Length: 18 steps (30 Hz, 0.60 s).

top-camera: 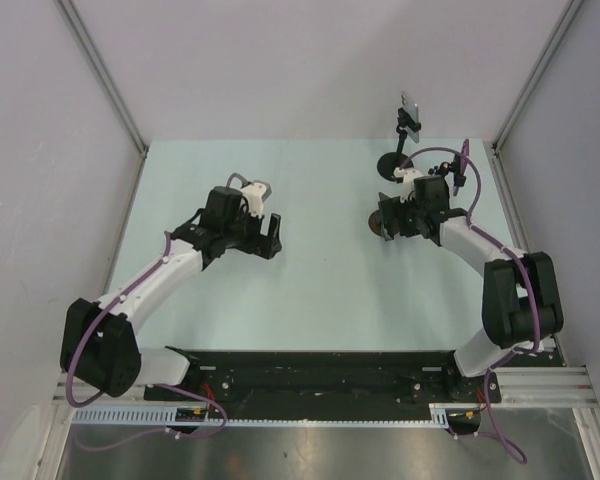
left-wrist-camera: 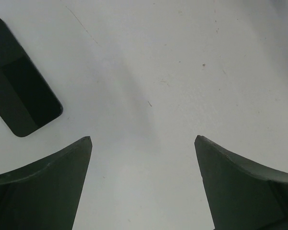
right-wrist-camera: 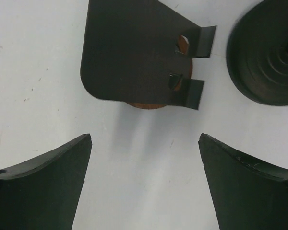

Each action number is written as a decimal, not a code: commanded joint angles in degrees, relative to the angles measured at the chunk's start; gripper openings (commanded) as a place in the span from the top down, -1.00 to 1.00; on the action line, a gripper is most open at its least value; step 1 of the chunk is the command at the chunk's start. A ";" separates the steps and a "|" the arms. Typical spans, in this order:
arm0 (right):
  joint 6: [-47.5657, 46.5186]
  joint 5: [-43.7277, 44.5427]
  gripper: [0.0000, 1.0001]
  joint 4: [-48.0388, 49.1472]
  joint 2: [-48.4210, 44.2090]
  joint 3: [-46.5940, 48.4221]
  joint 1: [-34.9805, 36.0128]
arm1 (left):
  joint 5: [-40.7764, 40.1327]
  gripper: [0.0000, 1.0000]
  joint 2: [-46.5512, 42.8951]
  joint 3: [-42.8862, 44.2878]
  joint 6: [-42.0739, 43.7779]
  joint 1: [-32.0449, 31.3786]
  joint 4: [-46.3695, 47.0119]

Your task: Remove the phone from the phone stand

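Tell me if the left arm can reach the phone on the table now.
Probably yes. The phone lies flat on the table, just to one side of the left gripper, whose jaws stand open and empty. Nothing shows between them; a small sideways shift should do.

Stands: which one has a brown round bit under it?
The low flat stand with two hooks, right in front of the right tool. The tall stand has an all-black round base.
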 commanded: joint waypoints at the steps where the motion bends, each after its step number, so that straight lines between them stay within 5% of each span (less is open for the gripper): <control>1: -6.27 -2.18 -1.00 1.77 4.30 4.14 -0.10 | -1.63 -0.88 -3.14 -3.20 3.46 0.15 6.52; 18: -10.94 1.61 -0.93 0.46 12.83 10.12 3.32 | -0.66 -0.88 -2.53 -3.38 2.32 0.06 8.98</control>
